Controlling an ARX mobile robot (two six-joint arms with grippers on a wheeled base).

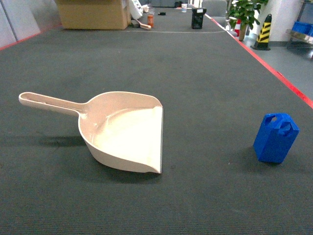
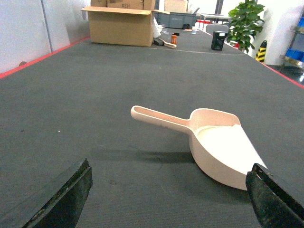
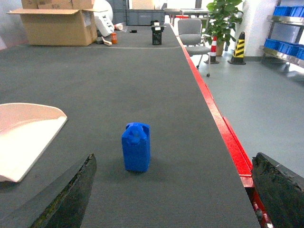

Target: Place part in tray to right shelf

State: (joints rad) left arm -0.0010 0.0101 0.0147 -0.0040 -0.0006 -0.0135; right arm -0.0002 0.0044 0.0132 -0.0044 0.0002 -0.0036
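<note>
Right wrist view: spread right claw (image 3: 173,190) faces the upright part (image 3: 136,147), ungrasped; next, close on it, then tray (image 1: 124,134).

You have bare bench (image 1: 205,88) between tray (image 1: 127,132) at 9 o'clock and part (image 1: 275,138) at 3 o'clock.

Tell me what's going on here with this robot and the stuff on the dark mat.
Nothing is being handled yet. The small bright-blue plastic block stands upright on the dark mat, apart from the beige dustpan-shaped plastic tray, which lies empty to its left. The left gripper faces the tray and the right gripper faces the block, both with jaws spread wide and holding nothing.
</note>
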